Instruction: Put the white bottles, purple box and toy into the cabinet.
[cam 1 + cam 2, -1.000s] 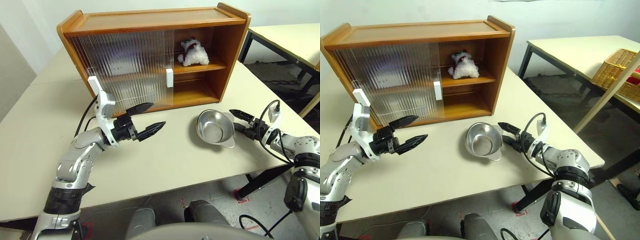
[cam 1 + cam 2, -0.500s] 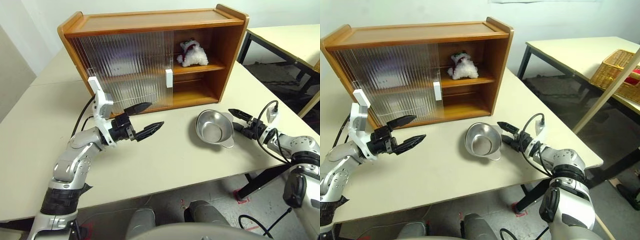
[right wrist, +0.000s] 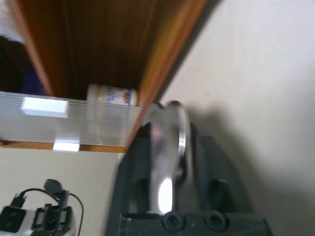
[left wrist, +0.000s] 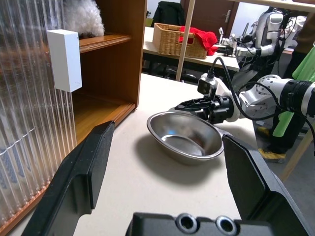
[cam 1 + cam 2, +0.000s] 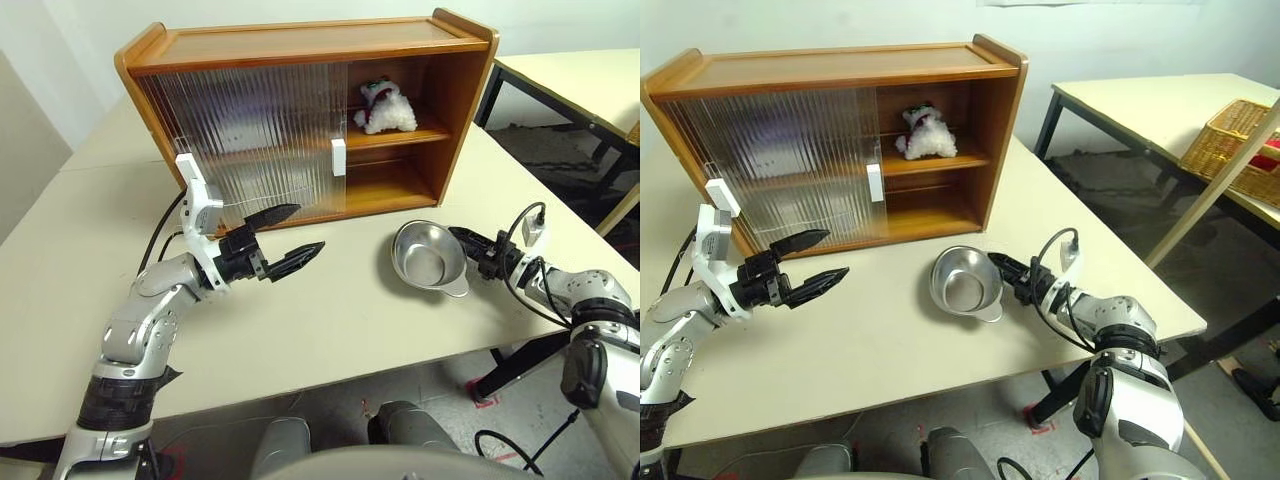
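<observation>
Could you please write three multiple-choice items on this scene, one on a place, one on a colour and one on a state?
1. Where is the plush toy?
A. on the upper shelf of the cabinet
B. inside the bowl
C. on the table in front of the cabinet

2. What colour are the handles of the sliding doors?
A. black
B. white
C. red

3. What is the right claw doing?
A. hanging open, far from everything
B. gripping the plush toy
C. closed on the rim of the steel bowl

Answers:
1 A, the toy sits on the upper shelf in the open right end of the cabinet.
2 B, both rectangular handles are white.
3 C, the right wrist view shows the bowl's rim pinched between the fingers.
</observation>
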Tool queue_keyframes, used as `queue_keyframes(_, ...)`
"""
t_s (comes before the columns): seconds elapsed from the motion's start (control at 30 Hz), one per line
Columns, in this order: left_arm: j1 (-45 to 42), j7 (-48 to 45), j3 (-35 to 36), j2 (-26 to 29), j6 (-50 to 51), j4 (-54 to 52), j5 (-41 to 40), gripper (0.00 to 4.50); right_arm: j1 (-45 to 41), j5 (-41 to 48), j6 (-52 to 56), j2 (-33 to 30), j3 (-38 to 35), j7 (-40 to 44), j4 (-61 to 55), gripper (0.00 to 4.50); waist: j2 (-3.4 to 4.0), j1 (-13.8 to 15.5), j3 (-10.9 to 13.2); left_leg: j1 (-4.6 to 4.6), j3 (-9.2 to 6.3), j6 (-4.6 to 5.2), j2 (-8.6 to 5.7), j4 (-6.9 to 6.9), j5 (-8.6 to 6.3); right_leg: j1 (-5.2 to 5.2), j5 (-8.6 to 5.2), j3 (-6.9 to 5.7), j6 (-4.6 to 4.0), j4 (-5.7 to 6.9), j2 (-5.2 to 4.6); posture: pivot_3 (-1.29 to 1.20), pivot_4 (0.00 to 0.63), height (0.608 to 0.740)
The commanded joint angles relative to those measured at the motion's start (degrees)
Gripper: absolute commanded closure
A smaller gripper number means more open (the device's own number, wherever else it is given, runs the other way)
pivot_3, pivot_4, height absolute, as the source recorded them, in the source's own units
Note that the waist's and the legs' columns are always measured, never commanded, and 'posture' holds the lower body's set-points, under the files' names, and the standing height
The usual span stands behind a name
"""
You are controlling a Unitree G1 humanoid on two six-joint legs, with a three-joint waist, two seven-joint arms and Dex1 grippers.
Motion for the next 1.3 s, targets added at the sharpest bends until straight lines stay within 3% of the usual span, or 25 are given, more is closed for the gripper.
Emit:
queue_keyframes(0.03,-0.37,0.17,-0.41,-0.11,0.34,-0.50,0.00,0.00,-0.50,-1.70,-1.95,-0.87,0.47,-0.49,1.85,4.32,-0.10,-0.02,0.00,0.03,0.00,0.00,0.00,0.01,0.00,0.06,0.00,0.00,0.00,-0.02,0.00,-0.04,0.000,0.740)
queue_keyframes(0.07,-0.42,0.18,-0.45,-0.18,0.34,-0.48,0.02,0.00,-0.62,-1.85,-2.03,-0.96,0.46,-0.33,2.06,4.48,-0.11,-0.02,0.01,0.06,0.01,0.00,0.00,0.03,0.00,0.11,0.00,0.00,0.00,-0.03,0.00,-0.04,0.000,0.740)
queue_keyframes(0.6,-0.95,-0.03,-0.98,-0.67,0.27,-0.04,0.35,0.00,-3.84,0.21,0.02,0.50,-1.04,0.11,2.51,4.48,-0.09,-0.06,0.04,0.06,-0.01,-0.04,-0.01,-0.03,-0.02,0.09,-0.03,0.07,-0.05,-0.09,-0.02,-0.05,0.000,0.740)
queue_keyframes(1.07,-0.87,-0.24,-1.45,-0.96,-0.27,0.10,0.60,0.00,-11.36,5.05,-1.82,8.03,-7.72,-8.04,2.33,4.48,-0.01,-0.01,0.09,-0.18,-0.01,0.08,0.00,-0.17,-0.20,-0.46,-0.02,0.06,-0.45,-0.07,0.03,-0.04,0.000,0.740)
queue_keyframes(1.3,-0.88,-0.48,-1.61,-0.89,-0.45,0.14,0.86,0.00,-13.97,7.21,-9.76,11.71,-12.55,-14.73,4.78,4.48,-0.01,0.34,0.09,-0.22,-0.01,0.21,-0.01,-0.15,-0.42,-0.47,-0.18,0.06,-0.62,-0.04,0.04,-0.04,0.000,0.740)
